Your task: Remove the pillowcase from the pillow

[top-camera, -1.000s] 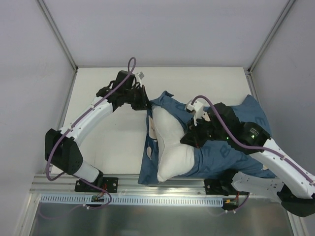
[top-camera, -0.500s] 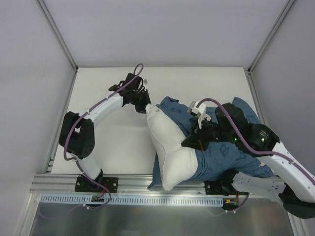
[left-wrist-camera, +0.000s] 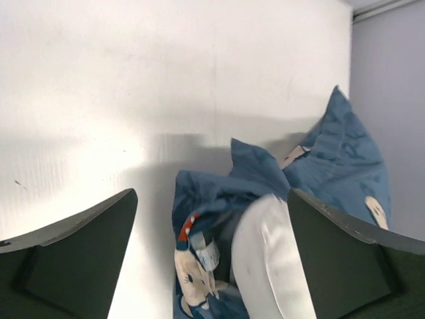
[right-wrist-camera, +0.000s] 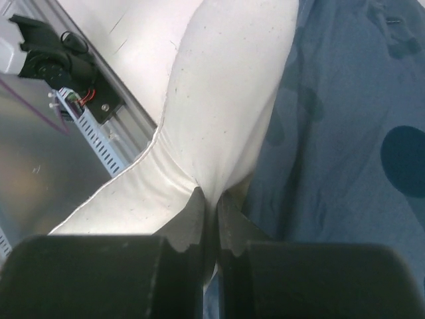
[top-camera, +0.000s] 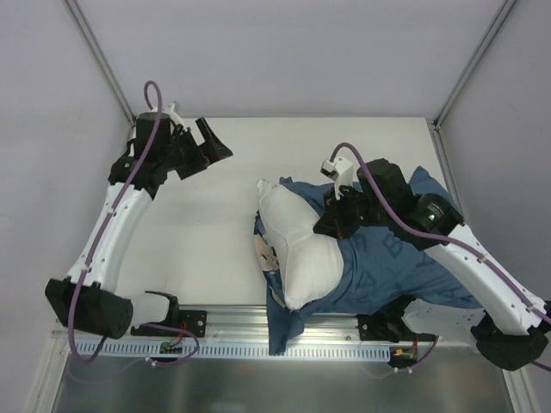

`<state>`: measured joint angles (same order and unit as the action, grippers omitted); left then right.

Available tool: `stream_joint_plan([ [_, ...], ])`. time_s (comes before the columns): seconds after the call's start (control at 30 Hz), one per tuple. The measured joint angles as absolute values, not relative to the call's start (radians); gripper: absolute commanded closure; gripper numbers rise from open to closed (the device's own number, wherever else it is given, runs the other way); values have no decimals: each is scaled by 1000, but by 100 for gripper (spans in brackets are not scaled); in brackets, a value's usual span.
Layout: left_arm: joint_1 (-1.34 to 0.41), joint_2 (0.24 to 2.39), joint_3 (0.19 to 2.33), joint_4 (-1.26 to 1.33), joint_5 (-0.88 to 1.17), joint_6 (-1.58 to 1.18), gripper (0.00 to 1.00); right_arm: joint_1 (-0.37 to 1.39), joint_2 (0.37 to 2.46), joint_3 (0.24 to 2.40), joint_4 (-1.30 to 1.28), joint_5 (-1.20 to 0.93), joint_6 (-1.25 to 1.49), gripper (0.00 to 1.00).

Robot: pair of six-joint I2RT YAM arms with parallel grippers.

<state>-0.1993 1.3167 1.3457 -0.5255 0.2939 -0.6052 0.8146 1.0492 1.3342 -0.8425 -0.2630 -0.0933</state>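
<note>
- Looks roughly half done: shows the plump plain white fabric pillow [top-camera: 297,249] bared along its left side, lying by the middle of the near edge of the flat white worktop [top-camera: 189,232].
- Shows the large soft blue printed fabric pillowcase [top-camera: 387,275] bunched around the pillow's right part, spreading toward the right edge and near-right corner, with one flap hanging over the near edge.
- Leaves, on this reading, the rest of the pillow to be drawn out of the cover; cannot tell how much of it sits inside.
- Finds the right gripper [right-wrist-camera: 211,203] with fingers pinched narrow on a fold of the pillow, just beside the blue cloth.
- Finds the left gripper [top-camera: 219,142] raised over the far-left corner, well apart from the cloth, fingers spread wide and gripping nothing.
- Picks out a small white label [left-wrist-camera: 210,255] in the left wrist view, at the crumpled edge where cover meets pillow; too small to read, and cannot tell which of the two it belongs to.
- Picks out a pale cartoon face [left-wrist-camera: 191,279] beside that label, and darker blue letter shapes [top-camera: 389,249] across the cover, too creased to spell any word.
- Finds no brand name legible anywhere.
</note>
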Motion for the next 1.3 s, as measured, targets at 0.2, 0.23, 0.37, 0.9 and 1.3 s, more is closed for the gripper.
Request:
stream_joint_plan([
  [0.2,-274,1097,1242,-540,307,-615,2,795,1206,1416,-840,-238,-55,99],
  [0.23,-313,1087,1222,-545,310,-620,1,795,1230,1431,-839,-231,-47,99],
  [0.37,-479,1068,1127,-574,327,-670,1,796,1332,1491,-820,-186,11,99],
  [0.9,-728,1038,979,-422,426,-813,1,809,1450,1560,-799,-133,106,99],
  [1.3,-742,1261,1016,-340,434,-800,100,834,1499,1657,-873,-39,108,1],
])
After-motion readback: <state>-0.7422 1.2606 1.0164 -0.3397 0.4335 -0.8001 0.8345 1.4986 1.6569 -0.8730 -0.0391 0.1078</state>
